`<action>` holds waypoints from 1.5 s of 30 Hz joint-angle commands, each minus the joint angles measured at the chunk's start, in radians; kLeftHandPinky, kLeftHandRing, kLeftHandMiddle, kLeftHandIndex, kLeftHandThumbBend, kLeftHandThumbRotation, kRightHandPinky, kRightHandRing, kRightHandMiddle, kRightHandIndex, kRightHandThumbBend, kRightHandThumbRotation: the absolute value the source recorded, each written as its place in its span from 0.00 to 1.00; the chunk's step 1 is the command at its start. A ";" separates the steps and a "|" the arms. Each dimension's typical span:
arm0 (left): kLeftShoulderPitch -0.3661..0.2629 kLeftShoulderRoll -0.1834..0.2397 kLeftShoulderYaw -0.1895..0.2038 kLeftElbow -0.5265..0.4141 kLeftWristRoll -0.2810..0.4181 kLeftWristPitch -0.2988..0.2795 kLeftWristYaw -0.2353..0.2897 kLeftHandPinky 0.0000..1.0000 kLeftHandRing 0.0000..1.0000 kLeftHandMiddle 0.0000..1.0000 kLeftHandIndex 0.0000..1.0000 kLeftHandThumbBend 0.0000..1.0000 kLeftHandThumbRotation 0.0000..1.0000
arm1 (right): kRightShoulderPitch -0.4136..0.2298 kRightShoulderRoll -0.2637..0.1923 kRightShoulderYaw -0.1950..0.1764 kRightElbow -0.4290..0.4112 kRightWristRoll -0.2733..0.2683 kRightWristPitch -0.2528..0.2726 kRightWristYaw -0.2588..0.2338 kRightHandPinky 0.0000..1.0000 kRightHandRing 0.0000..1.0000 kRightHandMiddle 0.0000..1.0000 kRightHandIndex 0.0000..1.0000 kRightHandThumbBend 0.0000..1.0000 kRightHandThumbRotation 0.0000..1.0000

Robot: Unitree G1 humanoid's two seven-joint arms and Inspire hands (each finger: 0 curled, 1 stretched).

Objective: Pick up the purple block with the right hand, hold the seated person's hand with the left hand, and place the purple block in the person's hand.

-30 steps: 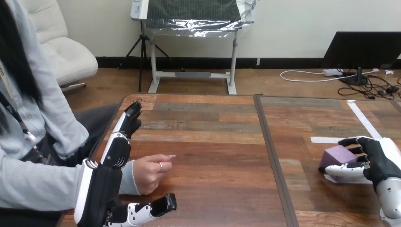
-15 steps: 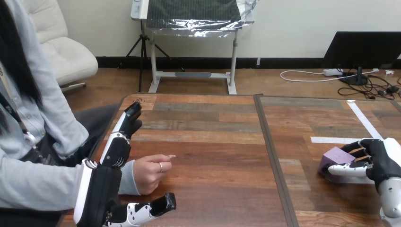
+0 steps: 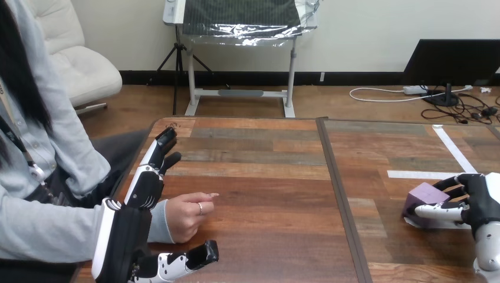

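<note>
Block (image 3: 424, 197) sits far right on table (image 3: 265, 177), R hand (image 3: 479, 201) curled round it, thumb on near side. L hand (image 3: 127, 236) open, flanking person's hand (image 3: 186, 215), well left of block.

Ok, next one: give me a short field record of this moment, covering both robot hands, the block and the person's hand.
left robot hand: open, fingers straight, alongside the person's hand, not curled round it
right robot hand: fingers and thumb curled round the purple block
purple block: table's right side; not lifted
person's hand: resting on the table, loosely curled
stage: block grasped, handover not yet done
</note>
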 commanded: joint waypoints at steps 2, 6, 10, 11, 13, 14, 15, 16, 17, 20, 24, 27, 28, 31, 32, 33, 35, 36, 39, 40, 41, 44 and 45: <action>-0.051 0.005 -0.007 -0.024 -0.016 -0.014 -0.004 0.91 0.95 0.96 0.92 1.00 0.57 | -0.065 0.008 -0.012 -0.008 0.014 -0.004 -0.030 0.38 0.45 0.54 0.54 0.80 0.00; -0.053 0.006 -0.003 -0.022 -0.011 -0.014 -0.005 0.92 0.96 0.96 0.93 1.00 0.57 | -0.066 0.007 -0.011 -0.012 0.013 -0.014 -0.039 0.37 0.44 0.53 0.54 0.80 0.00; -0.052 0.008 -0.008 -0.023 -0.017 -0.010 -0.009 0.92 0.96 0.96 0.93 1.00 0.57 | -0.066 0.007 -0.012 -0.017 0.017 -0.029 -0.041 0.36 0.43 0.52 0.54 0.80 0.00; -0.050 0.009 -0.011 -0.026 -0.020 -0.006 -0.010 0.92 0.96 0.96 0.93 1.00 0.57 | -0.067 0.007 -0.016 -0.019 0.022 -0.035 -0.038 0.36 0.43 0.52 0.54 0.80 0.00; -0.048 0.010 -0.012 -0.029 -0.022 -0.001 -0.012 0.92 0.96 0.96 0.93 1.00 0.56 | -0.067 0.007 -0.018 -0.021 0.028 -0.040 -0.033 0.36 0.43 0.52 0.54 0.80 0.00; -0.047 0.010 -0.011 -0.031 -0.020 0.003 -0.012 0.92 0.96 0.96 0.93 1.00 0.56 | -0.069 0.007 -0.019 -0.024 0.030 -0.041 -0.033 0.35 0.43 0.51 0.54 0.80 0.00; -0.046 0.009 -0.010 -0.032 -0.018 0.004 -0.012 0.92 0.96 0.96 0.93 1.00 0.56 | -0.070 0.008 -0.019 -0.026 0.031 -0.041 -0.033 0.35 0.42 0.51 0.54 0.80 0.00; -0.046 0.009 -0.009 -0.033 -0.018 0.005 -0.013 0.92 0.96 0.96 0.93 1.00 0.56 | -0.070 0.008 -0.018 -0.027 0.032 -0.041 -0.034 0.35 0.42 0.51 0.54 0.80 0.00; -0.045 0.008 -0.006 -0.034 -0.014 0.006 -0.012 0.92 0.96 0.96 0.93 1.00 0.56 | -0.071 0.008 -0.021 -0.029 0.035 -0.045 -0.030 0.35 0.42 0.51 0.54 0.80 0.00; -0.043 0.004 0.002 -0.037 -0.004 0.008 -0.009 0.92 0.96 0.96 0.93 1.00 0.56 | -0.071 0.009 -0.026 -0.036 0.044 -0.056 -0.024 0.34 0.41 0.50 0.55 0.79 0.00; -0.042 0.003 0.007 -0.043 0.005 0.015 -0.007 0.92 0.96 0.96 0.93 1.00 0.57 | -0.069 0.013 -0.035 -0.049 0.058 -0.079 -0.019 0.34 0.41 0.50 0.55 0.78 0.00; -0.040 0.003 0.013 -0.046 0.015 0.023 -0.005 0.92 0.96 0.96 0.93 1.00 0.57 | -0.069 0.016 -0.036 -0.057 0.064 -0.090 -0.019 0.34 0.41 0.50 0.55 0.78 0.00; -0.039 0.002 0.015 -0.047 0.018 0.025 -0.004 0.92 0.96 0.96 0.93 1.00 0.57 | -0.069 0.016 -0.036 -0.058 0.065 -0.092 -0.019 0.34 0.41 0.50 0.55 0.78 0.00; -0.037 -0.002 0.023 -0.053 0.028 0.038 0.003 0.92 0.96 0.96 0.93 1.00 0.56 | -0.071 0.020 -0.042 -0.065 0.075 -0.096 -0.014 0.34 0.41 0.50 0.56 0.77 0.00; -0.036 -0.002 0.021 -0.056 0.027 0.046 0.003 0.92 0.96 0.96 0.93 1.00 0.56 | -0.070 0.022 -0.044 -0.069 0.079 -0.104 -0.011 0.35 0.41 0.50 0.56 0.77 0.00; -0.035 -0.001 0.019 -0.058 0.026 0.051 0.003 0.92 0.96 0.96 0.93 1.00 0.55 | -0.069 0.023 -0.046 -0.073 0.081 -0.110 -0.009 0.35 0.41 0.49 0.55 0.77 0.00; -0.033 0.000 0.019 -0.061 0.030 0.062 0.005 0.92 0.96 0.96 0.93 1.00 0.54 | -0.066 0.025 -0.049 -0.081 0.085 -0.128 -0.007 0.35 0.41 0.49 0.55 0.77 0.00; -0.032 0.000 0.021 -0.063 0.034 0.066 0.006 0.92 0.96 0.96 0.93 1.00 0.53 | -0.064 0.027 -0.051 -0.084 0.087 -0.138 -0.007 0.35 0.41 0.49 0.55 0.77 0.00; -0.028 -0.002 0.031 -0.073 0.053 0.088 0.016 0.92 0.96 0.96 0.93 1.00 0.51 | -0.060 0.034 -0.060 -0.095 0.101 -0.166 -0.002 0.35 0.40 0.48 0.55 0.77 0.00; -0.027 -0.003 0.033 -0.076 0.059 0.094 0.020 0.92 0.95 0.96 0.93 1.00 0.50 | -0.060 0.035 -0.062 -0.096 0.105 -0.173 -0.001 0.34 0.40 0.48 0.54 0.77 0.00; -0.028 -0.004 0.047 -0.080 0.085 0.099 0.030 0.91 0.95 0.96 0.93 1.00 0.49 | -0.059 0.039 -0.066 -0.102 0.111 -0.179 0.002 0.34 0.40 0.48 0.54 0.77 0.00; -0.028 -0.005 0.074 -0.090 0.145 0.110 0.057 0.90 0.95 0.96 0.93 1.00 0.47 | -0.057 0.046 -0.073 -0.112 0.124 -0.190 0.008 0.34 0.39 0.48 0.54 0.77 0.00; -0.028 -0.005 0.081 -0.094 0.163 0.114 0.066 0.90 0.95 0.96 0.93 1.00 0.48 | -0.056 0.048 -0.075 -0.114 0.128 -0.194 0.011 0.34 0.39 0.48 0.54 0.77 0.00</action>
